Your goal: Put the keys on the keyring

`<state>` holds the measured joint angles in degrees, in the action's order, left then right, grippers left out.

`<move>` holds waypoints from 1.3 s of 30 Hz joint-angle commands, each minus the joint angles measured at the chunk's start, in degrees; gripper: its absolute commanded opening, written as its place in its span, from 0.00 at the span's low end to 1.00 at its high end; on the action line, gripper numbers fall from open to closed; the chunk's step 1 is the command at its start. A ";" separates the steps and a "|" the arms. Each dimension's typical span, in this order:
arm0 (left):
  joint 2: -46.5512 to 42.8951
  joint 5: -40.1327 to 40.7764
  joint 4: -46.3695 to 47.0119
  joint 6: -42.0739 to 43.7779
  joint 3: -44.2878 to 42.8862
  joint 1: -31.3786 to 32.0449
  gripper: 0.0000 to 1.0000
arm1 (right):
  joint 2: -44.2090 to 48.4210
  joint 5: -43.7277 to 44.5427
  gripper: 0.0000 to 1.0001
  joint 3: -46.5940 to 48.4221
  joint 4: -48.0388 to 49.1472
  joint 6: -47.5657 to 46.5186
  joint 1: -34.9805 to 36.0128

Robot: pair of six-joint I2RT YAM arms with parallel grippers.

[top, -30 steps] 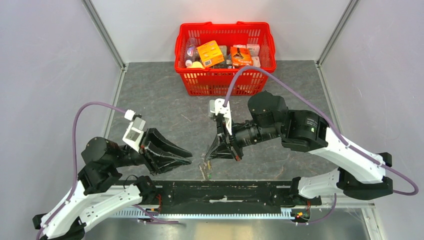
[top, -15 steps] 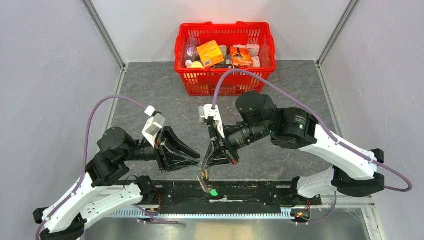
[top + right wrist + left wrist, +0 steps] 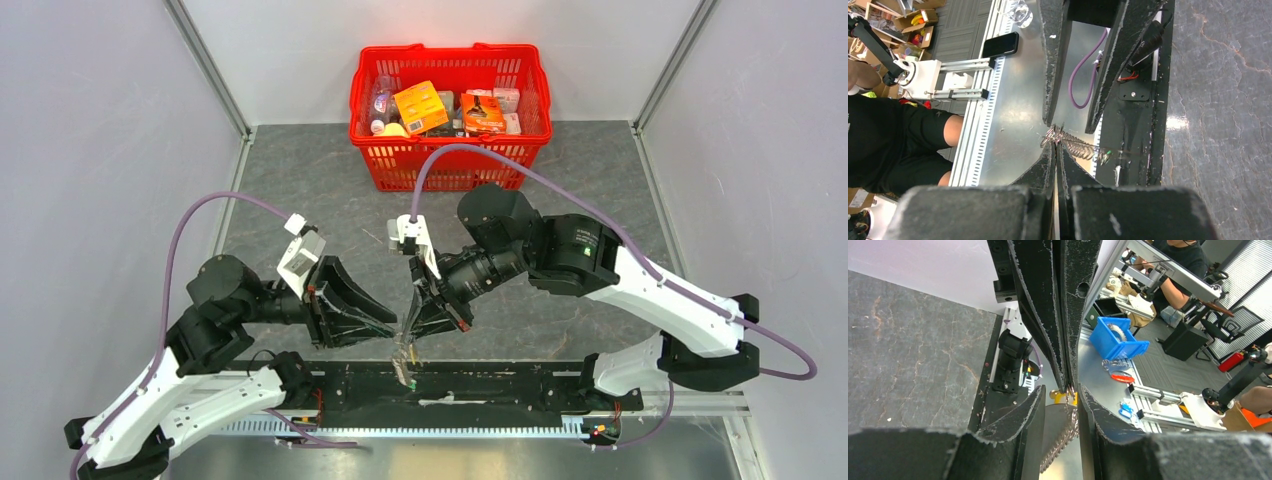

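- One red basket [image 3: 372, 160] is sitting at 12 o'clock on the bench [image 3: 300, 190], holding orange boxes [image 3: 420, 105], a clear bottle [image 3: 381, 100] and other small packs.
- Right tool [image 3: 407, 330] is pinching the keyring [image 3: 404, 358] with its fingers pressed fully together, and the coiled stretch is hanging toward 6 o'clock from the tips.
- Left tool [image 3: 393, 322] is reaching in from 9 o'clock, its fingers standing partly apart on either side of the coil and gripping nothing.
- Yellow key [image 3: 1057, 398] is showing just beside the pinch.
- Green key [image 3: 411, 383] is showing at the coil's lower end; whether either key is threaded on is not showing.
- Grey marbled bench is lying between pale wall panels, and a blue bin [image 3: 1118, 342] is standing in the workshop beyond.
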<state>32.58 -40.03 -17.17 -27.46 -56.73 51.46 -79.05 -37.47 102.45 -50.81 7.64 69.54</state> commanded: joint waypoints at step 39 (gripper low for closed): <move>1.87 -4.09 -2.08 1.62 -0.31 -0.05 0.11 | -1.42 1.44 0.00 3.46 2.38 -0.83 -0.04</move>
<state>33.65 -42.61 -19.46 -27.33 -56.73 51.46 -80.60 -36.03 103.28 -51.37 7.44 69.54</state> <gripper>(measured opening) 0.138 0.010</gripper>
